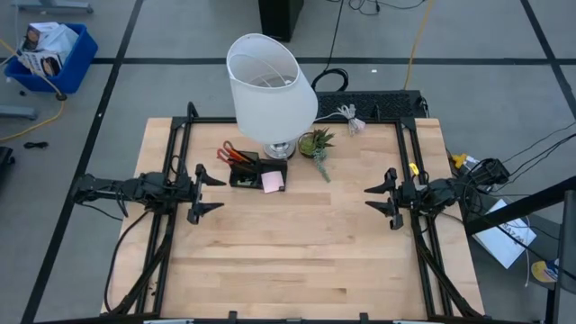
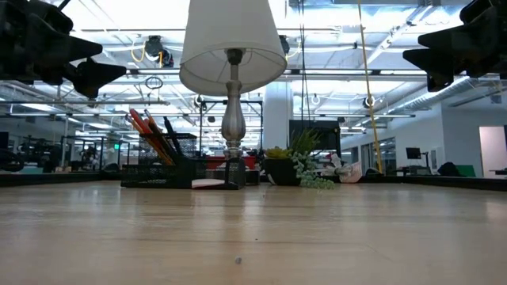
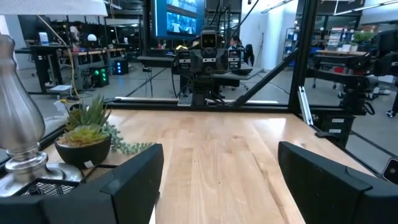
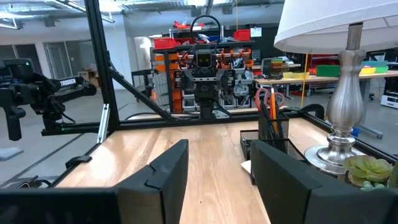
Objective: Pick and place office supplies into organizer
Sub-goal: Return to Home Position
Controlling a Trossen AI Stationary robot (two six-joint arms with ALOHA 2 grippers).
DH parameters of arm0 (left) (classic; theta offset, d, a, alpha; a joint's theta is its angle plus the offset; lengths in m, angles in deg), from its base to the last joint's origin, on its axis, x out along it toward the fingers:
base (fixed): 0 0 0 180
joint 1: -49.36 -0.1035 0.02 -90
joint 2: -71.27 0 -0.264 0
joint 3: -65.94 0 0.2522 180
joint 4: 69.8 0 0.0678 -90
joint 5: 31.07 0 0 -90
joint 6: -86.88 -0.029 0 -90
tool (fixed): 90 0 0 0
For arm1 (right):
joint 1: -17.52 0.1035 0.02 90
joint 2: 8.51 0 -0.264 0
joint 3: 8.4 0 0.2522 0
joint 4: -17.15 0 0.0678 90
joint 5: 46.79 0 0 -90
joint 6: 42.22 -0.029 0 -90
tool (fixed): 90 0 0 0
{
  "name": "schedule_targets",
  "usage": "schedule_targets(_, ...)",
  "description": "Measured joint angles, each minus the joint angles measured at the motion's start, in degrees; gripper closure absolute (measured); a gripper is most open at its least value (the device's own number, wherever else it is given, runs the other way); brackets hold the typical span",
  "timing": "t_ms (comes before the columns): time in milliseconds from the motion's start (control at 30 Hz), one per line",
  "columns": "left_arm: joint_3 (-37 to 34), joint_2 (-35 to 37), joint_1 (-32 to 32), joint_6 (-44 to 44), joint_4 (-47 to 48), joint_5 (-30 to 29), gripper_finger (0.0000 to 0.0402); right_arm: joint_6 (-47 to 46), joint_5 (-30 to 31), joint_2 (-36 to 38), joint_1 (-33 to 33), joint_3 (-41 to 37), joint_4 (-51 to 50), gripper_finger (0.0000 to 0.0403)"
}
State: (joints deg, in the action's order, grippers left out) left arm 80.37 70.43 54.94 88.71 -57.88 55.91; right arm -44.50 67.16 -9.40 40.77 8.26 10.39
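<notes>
The black organizer (image 1: 243, 173) stands on the table in front of the lamp's base. Red-handled scissors (image 1: 231, 153), orange pencils (image 2: 145, 127) and black pens stand upright in its left compartment. A pink sticky-note pad (image 1: 273, 182) lies flat at its right end; whether inside it or beside it, I cannot tell. My left gripper (image 1: 219, 191) hovers open at the table's left side, level, nothing between its fingers (image 3: 134, 180). Opposite it at the right side, my right gripper (image 1: 371, 200) is open and holds nothing. Both hang above the table top in the low view.
A big white-shaded lamp (image 1: 270, 83) on a silver stem (image 2: 232, 131) stands at the back middle, its shade overhanging the organizer. A small green potted plant (image 1: 315, 142) sits to the lamp's right. Bare wood fills the middle and near half of the table (image 1: 297, 261).
</notes>
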Motion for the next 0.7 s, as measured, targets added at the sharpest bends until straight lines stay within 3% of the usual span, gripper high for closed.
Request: schedule_targets(700, 0.0, 0.0, 0.0, 0.0, -0.1, 0.0, 0.0082, 0.0, 0.0, 0.0, 0.0, 0.0, 0.0, 0.0237)
